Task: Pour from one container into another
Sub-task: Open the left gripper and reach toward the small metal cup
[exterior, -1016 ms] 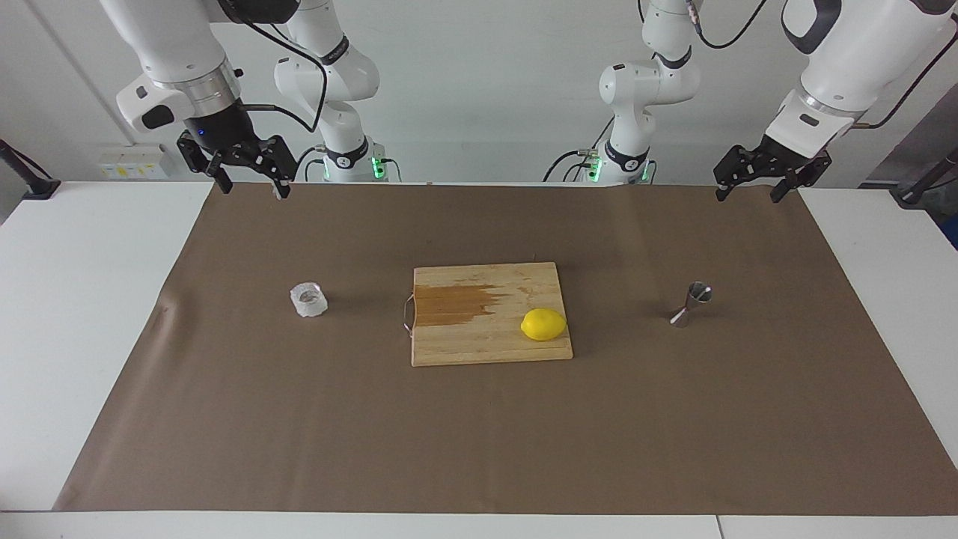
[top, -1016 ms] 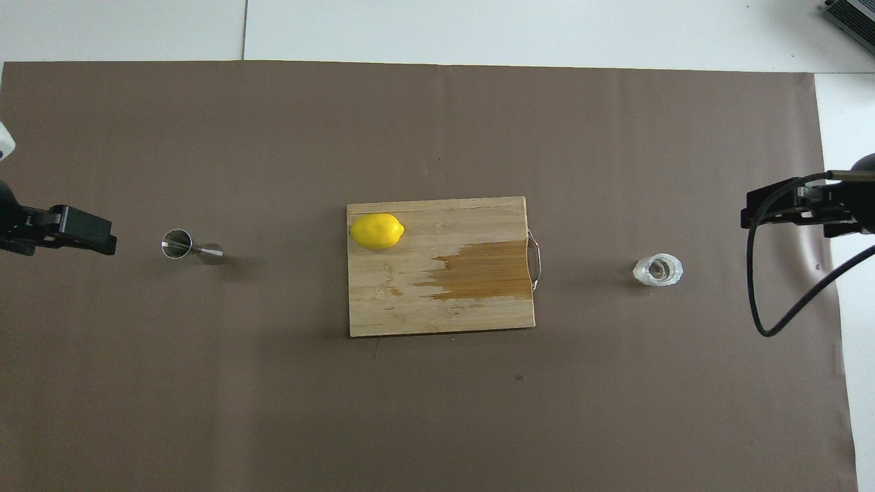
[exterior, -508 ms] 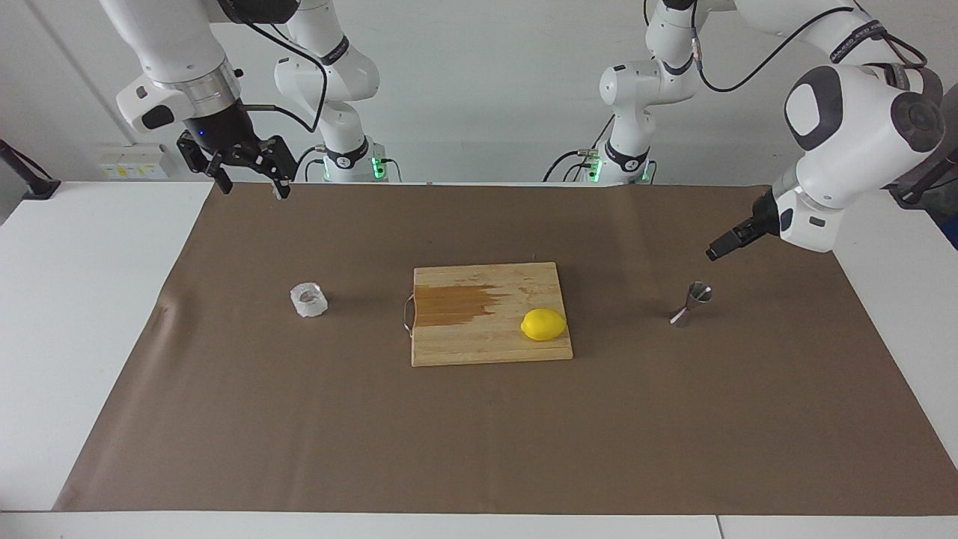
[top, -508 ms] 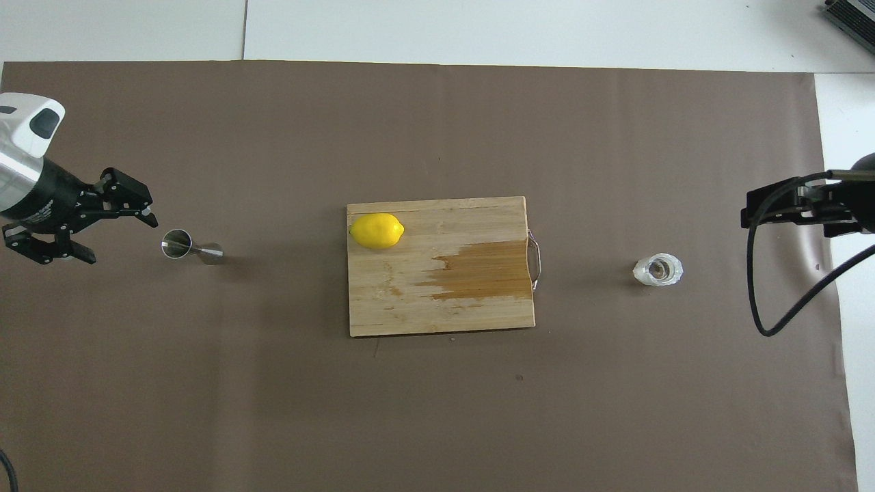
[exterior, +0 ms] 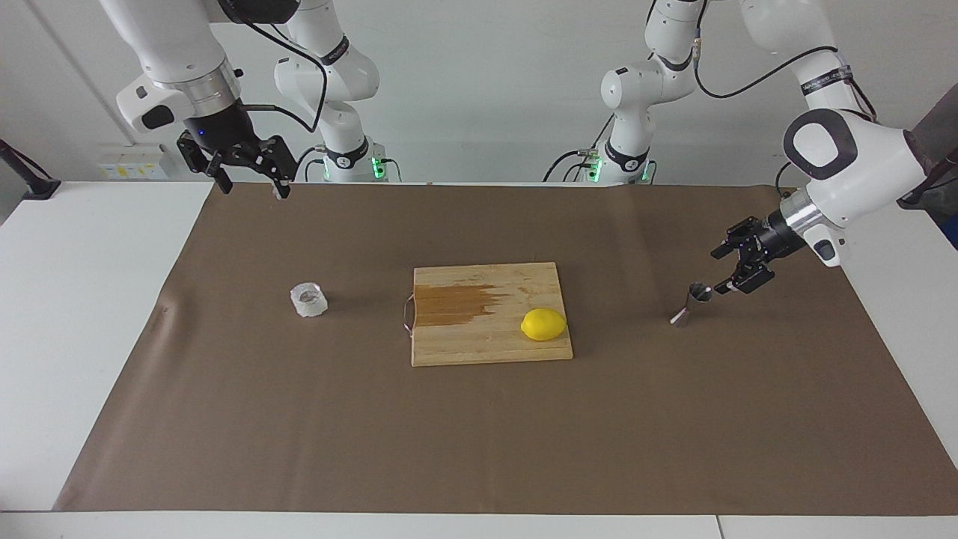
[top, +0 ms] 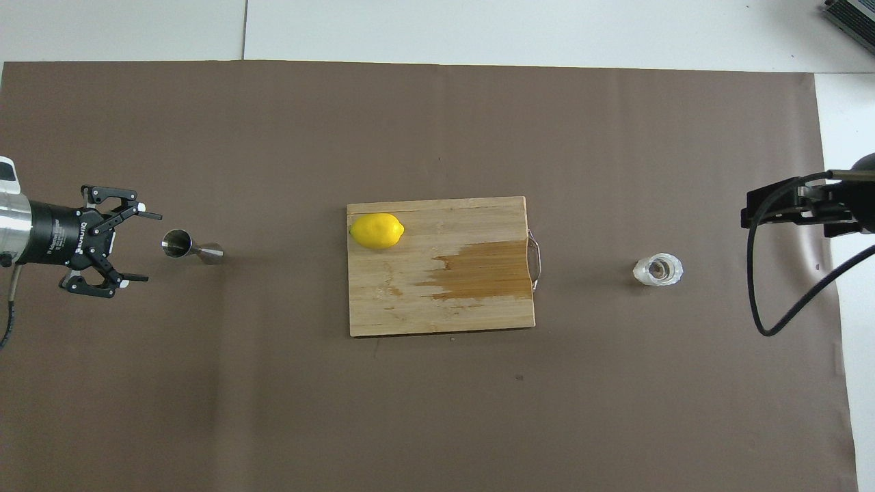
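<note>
The clear faceted glass cup point(exterior: 308, 299) stands on the brown mat toward the right arm's end; it also shows in the overhead view point(top: 657, 270). The steel jigger point(exterior: 692, 303) stands toward the left arm's end, also in the overhead view point(top: 184, 246). My left gripper point(exterior: 722, 271) is partway down, tilted but pointing mostly down, open and empty. It hangs higher than the jigger, off toward the left arm's end, not touching; the overhead view point(top: 145, 247) shows its fingers spread wide. My right gripper point(exterior: 253, 189) waits, open and empty, high over the mat's end nearest the cup.
A wooden cutting board point(exterior: 479, 340) with a dark wet patch and a metal handle lies at the mat's middle. A yellow lemon point(exterior: 543, 324) rests on it toward the jigger's end. A black cable point(top: 759, 287) hangs by the right gripper.
My left arm has swung down from high over the mat's edge to partway down near the jigger, with the gripper tilted but pointing mostly down. The right arm, cup and jigger have not moved.
</note>
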Motion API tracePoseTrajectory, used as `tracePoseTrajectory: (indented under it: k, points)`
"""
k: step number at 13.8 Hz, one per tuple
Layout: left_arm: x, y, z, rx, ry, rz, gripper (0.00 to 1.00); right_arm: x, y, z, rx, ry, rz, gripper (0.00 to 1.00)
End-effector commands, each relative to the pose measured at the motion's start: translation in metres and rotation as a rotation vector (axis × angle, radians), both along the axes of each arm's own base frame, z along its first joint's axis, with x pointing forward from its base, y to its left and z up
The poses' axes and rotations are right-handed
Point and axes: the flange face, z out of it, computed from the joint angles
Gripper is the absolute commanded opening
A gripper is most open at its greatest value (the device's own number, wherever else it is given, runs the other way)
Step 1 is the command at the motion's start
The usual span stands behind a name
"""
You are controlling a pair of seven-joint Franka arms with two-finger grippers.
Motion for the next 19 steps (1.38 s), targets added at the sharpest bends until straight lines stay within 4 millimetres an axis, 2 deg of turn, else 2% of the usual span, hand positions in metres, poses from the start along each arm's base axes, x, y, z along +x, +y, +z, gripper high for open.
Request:
tracePoseTrajectory:
  k: [1,4,7,8,16,19]
  points:
    - [-0.019,-0.001,-0.008,-0.073,0.019,0.240,1.00,-0.006,-0.004,0.001,0.005,-0.008,0.016,1.00]
    - [-0.029,0.007,-0.024,-0.161,0.047,0.462,1.00,-0.005,-0.004,0.000,0.005,-0.006,0.016,1.00]
    - [-0.046,0.023,-0.055,-0.247,0.093,0.619,1.00,-0.006,-0.004,0.001,0.005,-0.008,0.016,1.00]
    - [-0.048,0.024,-0.059,-0.263,0.096,0.645,1.00,-0.006,-0.004,0.001,0.005,-0.008,0.016,1.00]
    - [-0.054,0.019,-0.075,-0.322,0.094,0.757,1.00,-0.006,-0.004,0.001,0.005,-0.008,0.016,1.00]
    - [-0.050,0.015,-0.073,-0.333,0.088,0.755,1.00,-0.005,-0.004,0.000,0.005,-0.006,0.016,1.00]
